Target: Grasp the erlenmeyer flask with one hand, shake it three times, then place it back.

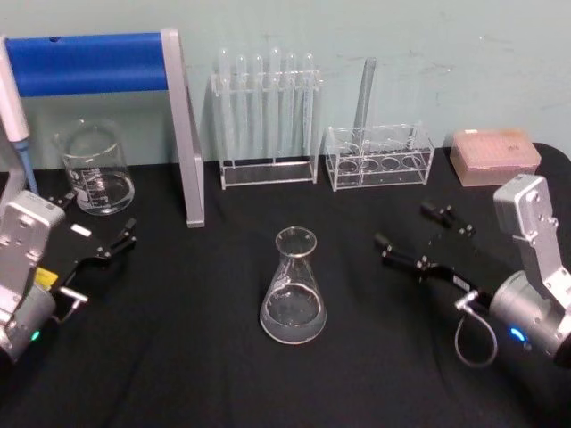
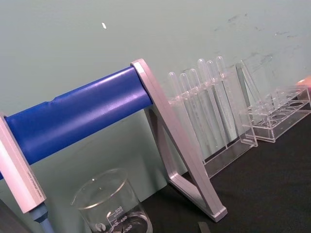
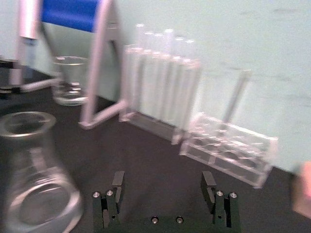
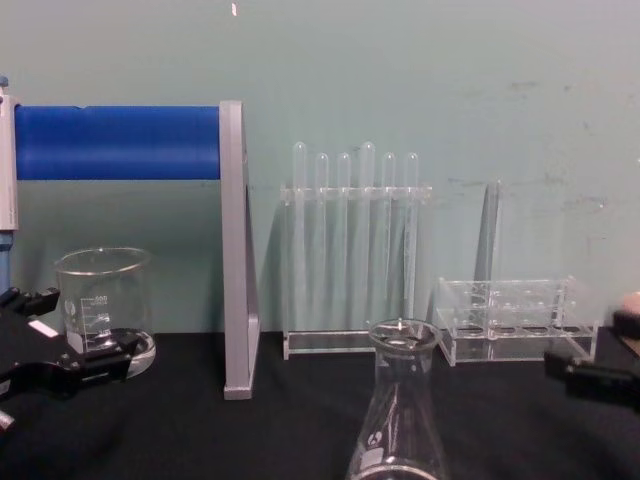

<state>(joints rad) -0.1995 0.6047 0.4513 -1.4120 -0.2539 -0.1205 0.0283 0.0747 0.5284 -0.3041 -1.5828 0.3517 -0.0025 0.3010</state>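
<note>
My right gripper [image 1: 412, 234] sits low over the black table [image 1: 178, 357] to the right of the erlenmeyer flask [image 1: 293, 290], fingers spread wide and holding nothing, well apart from the glass. The right wrist view adds what the head view cannot: the two black fingertips [image 3: 117, 182] stand parted with bare table between them, and the flask looms off to one side of them rather than between them. That picture is smeared, so I think the nearer finger is clear of the glass, but I cannot say by how much.

My left gripper [image 1: 89, 245] rests open and empty far to the left of the flask, just in front of the beaker [image 1: 94, 168]. The left wrist view gives the beaker's printed graduations, which the head view barely resolves.

The flask stands upright on the table, alone, with open cloth on all sides. Behind it, against the wall, are a rack of test tubes [image 1: 266, 120] and, to that rack's right, a lower clear rack [image 1: 379, 159] with one tube. A blue and silver stand [image 1: 183, 134] rises behind and left of the flask, and a pink box [image 1: 493, 156] lies far behind and right. Nothing lies between the right gripper and the flask
</note>
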